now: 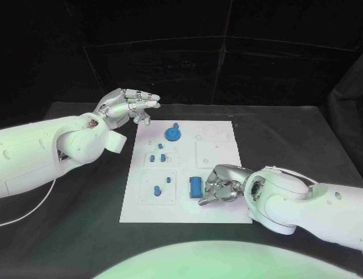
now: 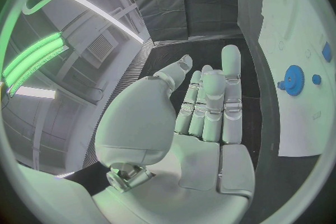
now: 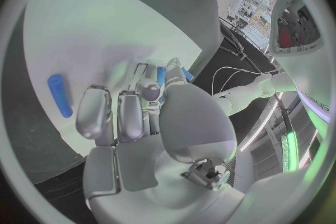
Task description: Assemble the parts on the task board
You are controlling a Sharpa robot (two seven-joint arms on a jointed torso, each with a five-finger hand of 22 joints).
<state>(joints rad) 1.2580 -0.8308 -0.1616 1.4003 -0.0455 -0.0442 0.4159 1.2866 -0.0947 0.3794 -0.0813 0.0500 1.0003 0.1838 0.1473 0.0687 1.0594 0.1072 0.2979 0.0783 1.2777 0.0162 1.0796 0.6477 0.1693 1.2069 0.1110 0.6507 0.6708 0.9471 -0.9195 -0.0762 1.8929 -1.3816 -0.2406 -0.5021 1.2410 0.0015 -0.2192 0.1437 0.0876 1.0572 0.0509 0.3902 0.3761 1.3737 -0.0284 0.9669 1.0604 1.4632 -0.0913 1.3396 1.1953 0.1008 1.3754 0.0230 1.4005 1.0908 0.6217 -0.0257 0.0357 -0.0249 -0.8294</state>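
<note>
- The right hand (image 1: 219, 185) is working over the board's (image 1: 219, 152) near edge, its fingers curling down beside a blue block (image 1: 196, 186) lying there; the right wrist view suggests a blue piece between thumb and fingers, but I cannot tell whether it is actually gripping it.
- The left hand (image 1: 129, 107) is hanging in the air off the board's far left corner, fingers loosely apart and holding nothing.
- A blue gear (image 1: 175, 134) is sitting near the board's far edge, and several small blue pegs (image 1: 157, 157) are lying along its left side, so most of the assembly looks not yet done.
- In the right wrist view, a long blue bar (image 3: 59, 95) is lying on the board, apart from the fingers.
- Risk, as I judge it: the right hand's fingers are crowding the block, so a closing move could nudge it sideways or tip it rather than pick it up cleanly.
- A loose pinch could also let the piece twist and jam when it is being pressed into its seat.
- The small pegs could roll if the board gets bumped.
- The board is lying on a black table (image 1: 81, 232), with dark curtains hanging behind it.
</note>
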